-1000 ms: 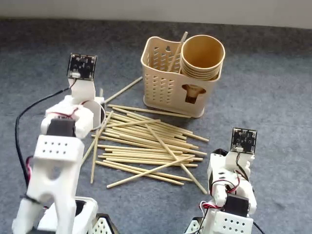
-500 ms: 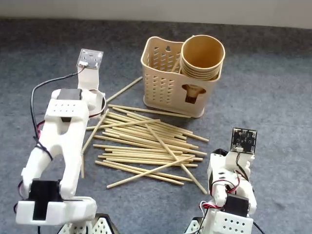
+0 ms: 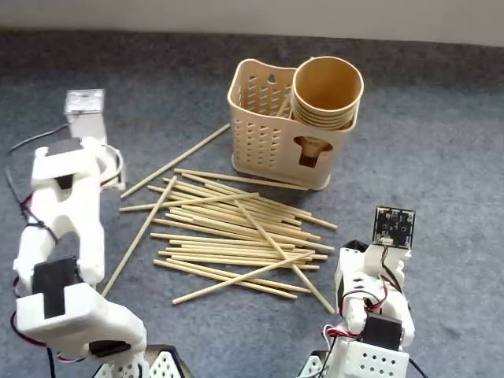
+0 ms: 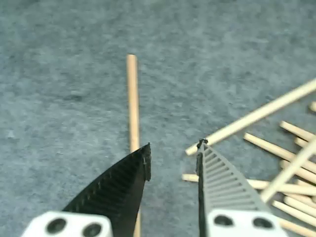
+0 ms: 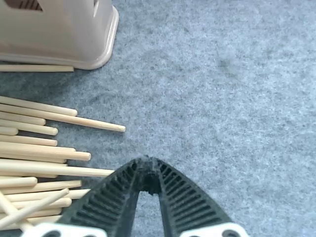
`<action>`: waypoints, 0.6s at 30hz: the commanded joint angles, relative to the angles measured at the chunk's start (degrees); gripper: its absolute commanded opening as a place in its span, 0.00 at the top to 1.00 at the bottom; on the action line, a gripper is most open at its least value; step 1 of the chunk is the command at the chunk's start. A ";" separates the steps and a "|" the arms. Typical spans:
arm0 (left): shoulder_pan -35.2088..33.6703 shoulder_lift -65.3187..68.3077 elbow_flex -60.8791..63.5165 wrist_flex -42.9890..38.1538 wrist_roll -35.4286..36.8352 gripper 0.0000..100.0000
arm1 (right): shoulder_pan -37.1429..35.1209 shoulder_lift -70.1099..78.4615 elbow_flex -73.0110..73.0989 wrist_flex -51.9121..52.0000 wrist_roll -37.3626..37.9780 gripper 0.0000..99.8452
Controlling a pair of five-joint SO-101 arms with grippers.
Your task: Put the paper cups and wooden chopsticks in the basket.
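A beige basket (image 3: 268,138) stands at the back of the grey carpet, with a stack of paper cups (image 3: 327,90) in its right half and a chopstick (image 3: 282,105) leaning inside. Many wooden chopsticks (image 3: 236,232) lie in a loose pile in front of it. My left arm (image 3: 67,185) is at the left, away from the pile. The left gripper (image 4: 174,147) is open over bare carpet, one chopstick (image 4: 132,98) running under its black finger. My right gripper (image 5: 146,161) is shut with nothing in it, low beside the pile's right ends (image 5: 59,118).
Two stray chopsticks (image 3: 142,232) lie to the left of the pile, one (image 3: 177,161) pointing toward the basket's corner. The basket's foot (image 5: 74,44) is a short way ahead of the right gripper. Bare carpet (image 3: 441,173) stretches on the right.
My left arm has swung left, away from the pile and the basket. The chopstick that stuck out of the basket has dropped in. Stray chopsticks at the left have shifted. The right arm stayed still.
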 commanded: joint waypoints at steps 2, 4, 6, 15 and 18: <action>-7.87 -0.04 -5.93 -0.26 -0.53 0.84 | 0.31 -0.66 6.55 -0.13 0.53 0.99; -8.92 0.04 -5.76 -0.53 -1.76 0.83 | 0.31 -0.66 6.55 -0.13 0.53 0.99; -8.92 0.04 -5.32 -0.44 -4.92 0.83 | 0.31 -0.66 6.55 -0.13 0.53 0.99; -8.40 9.71 -6.90 -4.66 -5.27 0.84 | 0.31 -0.66 6.55 -0.13 0.53 0.99; -8.66 17.45 -12.70 -4.66 -5.10 0.84 | 0.31 -0.66 6.55 -0.13 0.53 0.99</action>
